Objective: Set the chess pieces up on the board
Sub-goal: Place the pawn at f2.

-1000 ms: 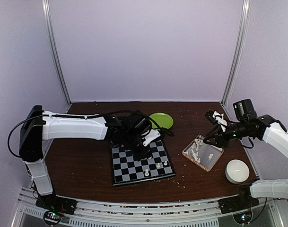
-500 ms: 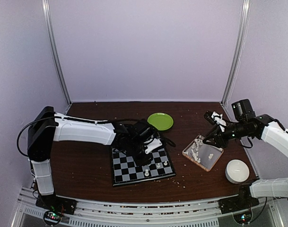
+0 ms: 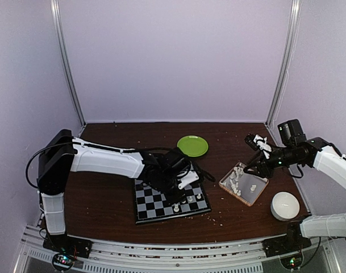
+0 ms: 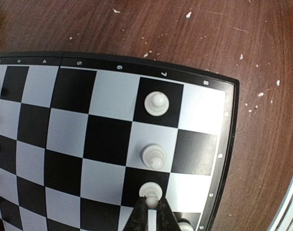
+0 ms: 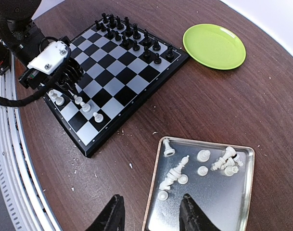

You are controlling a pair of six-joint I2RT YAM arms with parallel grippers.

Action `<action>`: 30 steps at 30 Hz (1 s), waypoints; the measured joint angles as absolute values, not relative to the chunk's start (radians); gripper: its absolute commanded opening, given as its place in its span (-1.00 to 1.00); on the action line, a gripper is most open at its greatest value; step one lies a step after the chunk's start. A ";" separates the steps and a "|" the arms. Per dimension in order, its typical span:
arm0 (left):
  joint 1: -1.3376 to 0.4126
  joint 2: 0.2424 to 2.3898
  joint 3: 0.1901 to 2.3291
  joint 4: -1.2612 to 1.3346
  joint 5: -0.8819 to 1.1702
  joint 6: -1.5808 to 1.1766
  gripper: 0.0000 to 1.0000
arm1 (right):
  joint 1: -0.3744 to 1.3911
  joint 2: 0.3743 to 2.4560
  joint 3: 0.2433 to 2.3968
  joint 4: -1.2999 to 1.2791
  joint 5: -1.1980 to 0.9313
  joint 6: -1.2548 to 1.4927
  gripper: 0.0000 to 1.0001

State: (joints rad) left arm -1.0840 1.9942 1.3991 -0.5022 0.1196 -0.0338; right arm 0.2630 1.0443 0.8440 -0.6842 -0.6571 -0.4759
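Pawn (image 4: pixel 150 190) sits pinched between left gripper (image 4: pixel 151 204) fingers; right gripper (image 5: pixel 152 211) fingers stand spread, tray (image 5: pixel 218 197) just beyond them.

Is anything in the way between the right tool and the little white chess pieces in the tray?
No, nothing visible is. The right tool hangs open over the near edge of the tray. The white chess pieces lie loose inside it, right ahead of the fingers, with nothing between them.
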 measured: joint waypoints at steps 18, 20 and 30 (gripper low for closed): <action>-1.084 2.008 1.402 -0.501 0.102 -0.032 -0.47 | 0.263 1.052 0.844 -0.685 -0.657 -0.483 -0.22; -1.084 2.008 1.402 -0.501 0.097 -0.032 -0.45 | 0.263 1.053 0.844 -0.685 -0.657 -0.486 -0.22; -1.084 1.998 1.403 -0.503 0.062 -0.032 -0.35 | 0.263 1.055 0.844 -0.686 -0.658 -0.491 -0.22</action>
State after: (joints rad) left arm -1.0843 1.9984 1.4029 -0.5030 0.0620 -0.0322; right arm 0.2630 1.0546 0.8440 -0.6857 -0.6582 -0.4908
